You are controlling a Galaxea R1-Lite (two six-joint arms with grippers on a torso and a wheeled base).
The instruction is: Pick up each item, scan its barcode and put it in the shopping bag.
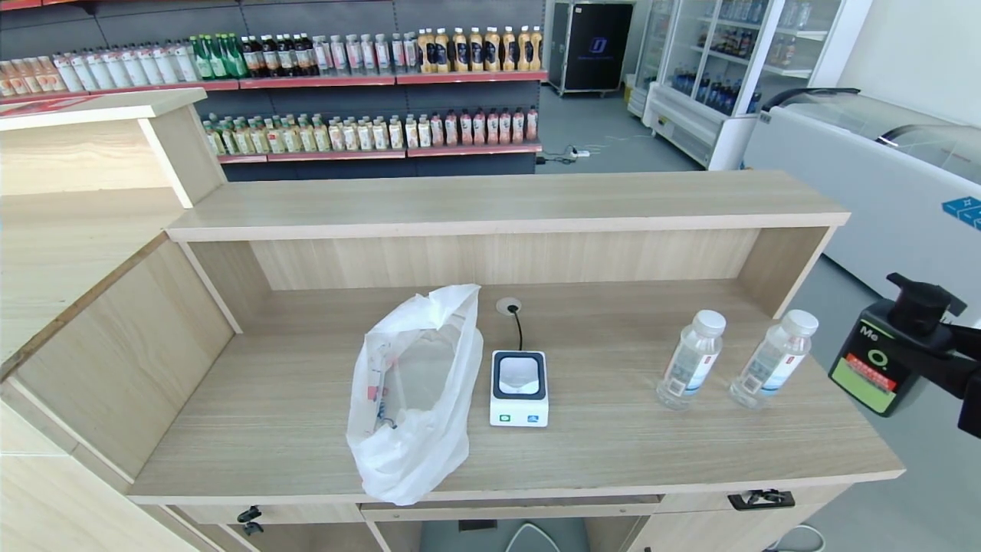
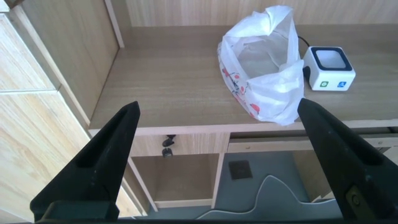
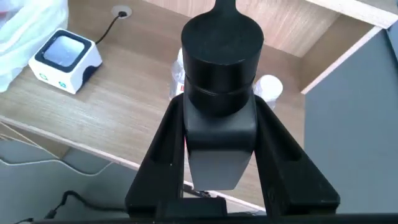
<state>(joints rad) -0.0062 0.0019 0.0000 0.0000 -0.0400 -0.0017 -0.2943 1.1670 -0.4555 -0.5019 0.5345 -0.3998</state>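
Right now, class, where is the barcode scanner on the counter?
In the head view the scanner sits mid-counter, just right of the shopping bag, with the nearer water bottle farther right.

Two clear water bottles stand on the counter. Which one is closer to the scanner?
The left bottle, on the side of the scanner. The right bottle stands toward the right end of the counter, nearer the dark pump bottle in the right gripper.
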